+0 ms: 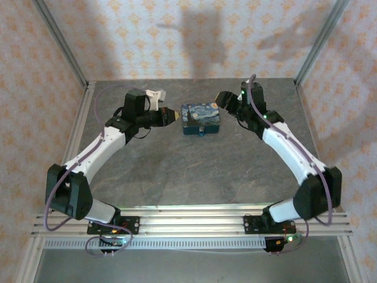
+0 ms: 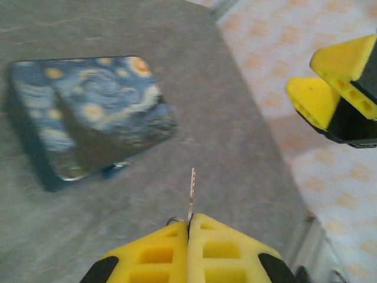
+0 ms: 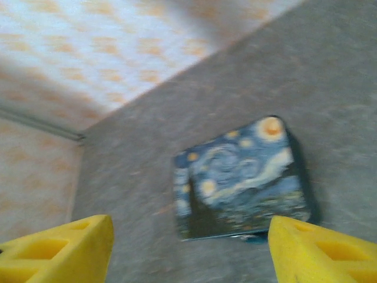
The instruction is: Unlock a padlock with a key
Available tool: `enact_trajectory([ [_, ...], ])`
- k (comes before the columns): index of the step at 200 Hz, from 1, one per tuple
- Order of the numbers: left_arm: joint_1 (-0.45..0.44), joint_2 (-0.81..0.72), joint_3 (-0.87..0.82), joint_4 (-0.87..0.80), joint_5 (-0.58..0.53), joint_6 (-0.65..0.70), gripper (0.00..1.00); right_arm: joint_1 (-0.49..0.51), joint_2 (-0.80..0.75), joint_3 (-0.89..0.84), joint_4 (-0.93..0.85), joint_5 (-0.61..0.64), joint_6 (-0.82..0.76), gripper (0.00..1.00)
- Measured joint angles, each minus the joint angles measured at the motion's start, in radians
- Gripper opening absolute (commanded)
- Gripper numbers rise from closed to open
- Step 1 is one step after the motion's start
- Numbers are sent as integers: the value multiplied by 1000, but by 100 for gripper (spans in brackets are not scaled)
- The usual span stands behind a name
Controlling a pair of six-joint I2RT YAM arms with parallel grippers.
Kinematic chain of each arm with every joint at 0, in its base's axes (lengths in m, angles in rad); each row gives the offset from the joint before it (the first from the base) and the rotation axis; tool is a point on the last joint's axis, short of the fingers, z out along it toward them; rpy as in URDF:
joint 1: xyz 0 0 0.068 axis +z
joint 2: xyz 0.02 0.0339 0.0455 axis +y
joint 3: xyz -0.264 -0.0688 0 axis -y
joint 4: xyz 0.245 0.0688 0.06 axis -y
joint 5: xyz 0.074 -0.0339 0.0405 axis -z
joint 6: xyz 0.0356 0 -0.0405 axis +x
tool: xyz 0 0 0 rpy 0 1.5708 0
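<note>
Pinching key (image 2: 191, 191) in left tool (image 2: 188, 227); holding right tool (image 3: 188, 250) spread; not yet reaching padlock (image 2: 116, 170) at box's (image 2: 88, 112) six o'clock; inserting, turning pending.

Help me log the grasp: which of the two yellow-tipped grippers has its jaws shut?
The left gripper: its jaws are shut on the slim pale metallic key, while the right gripper stands wide open.

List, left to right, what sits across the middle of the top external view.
left gripper, pinching the key → blue box → right gripper
</note>
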Motion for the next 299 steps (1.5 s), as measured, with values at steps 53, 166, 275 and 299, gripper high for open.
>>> enact_trajectory([
  [53, 2, 263, 119, -129, -238, 63, 0, -32, 425, 248, -174, -14, -21, 69],
  [166, -51, 631, 389, -186, -366, 89, 0, -31, 604, 323, -145, -114, -45, 57],
  [275, -121, 315, -3, -151, -401, 63, 0, 100, 282, -131, 19, -43, 60, 65],
  [299, -120, 299, -17, -137, -401, 63, 0, 106, 256, -132, -35, -20, 63, 68],
])
